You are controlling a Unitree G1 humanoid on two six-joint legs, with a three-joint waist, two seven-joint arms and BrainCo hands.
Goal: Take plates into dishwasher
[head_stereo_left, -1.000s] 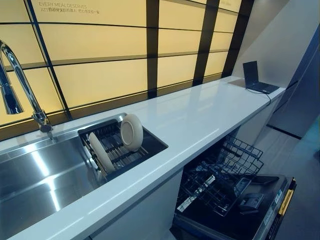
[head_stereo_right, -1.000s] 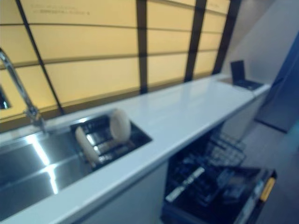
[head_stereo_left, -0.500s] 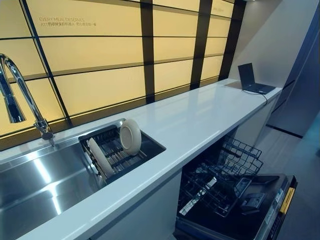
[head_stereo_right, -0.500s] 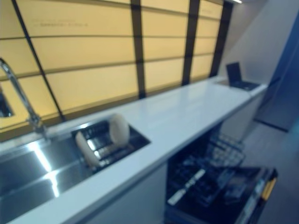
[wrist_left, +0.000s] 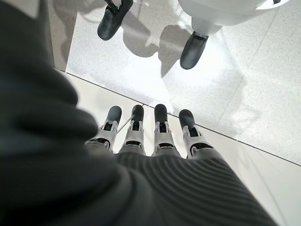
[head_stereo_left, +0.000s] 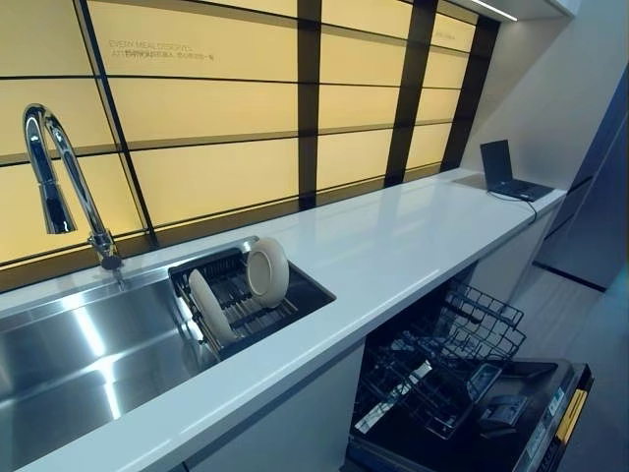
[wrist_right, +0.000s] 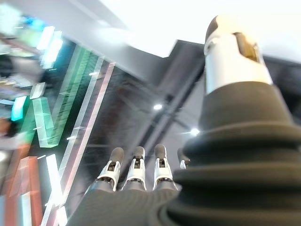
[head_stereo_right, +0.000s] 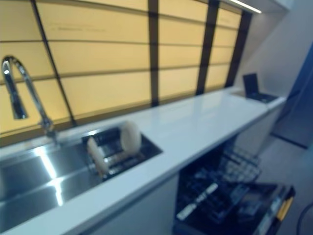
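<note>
Two cream plates stand on edge in a black wire drying rack (head_stereo_left: pixel 295 295) set in the sink's right end: one plate (head_stereo_left: pixel 267 271) at the back, another plate (head_stereo_left: pixel 210 307) leaning at the front left. Below the counter on the right the dishwasher (head_stereo_left: pixel 536 433) is open, door down, with its lower wire basket (head_stereo_left: pixel 447 359) pulled out. Neither hand shows in the eye views. My left hand (wrist_left: pixel 150 136) points its straight fingers down at the floor, holding nothing. My right hand (wrist_right: pixel 136 172) has straight fingers raised toward the ceiling, also holding nothing.
A steel sink (head_stereo_left: pixel 79 354) with a tall curved tap (head_stereo_left: pixel 59 167) fills the left. A long white counter (head_stereo_left: pixel 413 236) runs right to an open laptop (head_stereo_left: pixel 506 172). A lit yellow panel wall backs the counter.
The whole picture has shifted right and slightly down, so the camera has moved. The plates and the dishwasher basket stay where they were.
</note>
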